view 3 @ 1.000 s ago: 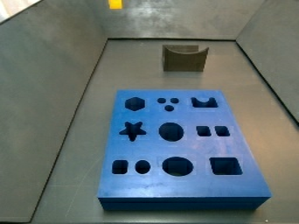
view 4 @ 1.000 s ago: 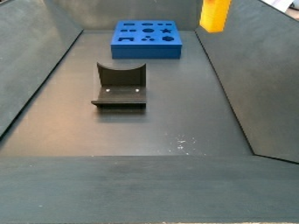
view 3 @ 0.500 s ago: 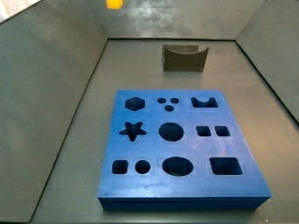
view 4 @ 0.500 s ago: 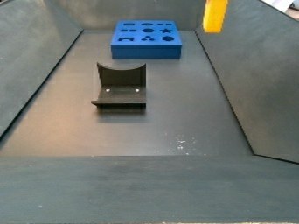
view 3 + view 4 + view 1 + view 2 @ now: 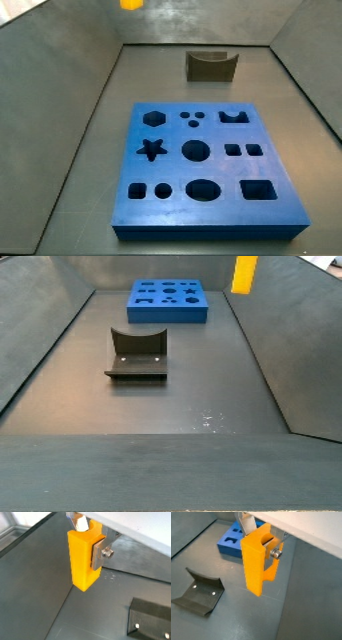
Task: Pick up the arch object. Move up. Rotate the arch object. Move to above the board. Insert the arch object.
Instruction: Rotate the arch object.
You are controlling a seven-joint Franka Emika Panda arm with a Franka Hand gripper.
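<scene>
Both wrist views show the gripper (image 5: 266,553) high above the floor, its jaws clamped on the arch object (image 5: 256,562). I judge the lift done; next it must rotate, then travel to the board (image 5: 203,165).

arch object (image 5: 83,559): smooth yellow-orange plastic, slight sheen
hand (image 5: 89,543): high over the floor, clamped on the arch object; fingers (image 5: 98,553) flat brushed silver metal
board (image 5: 205,169): matt blue, foam-like, dark cut-outs
fixture (image 5: 136,353): dark matt metal
floor (image 5: 160,411): dark grey, matt, faintly scuffed
</scene>
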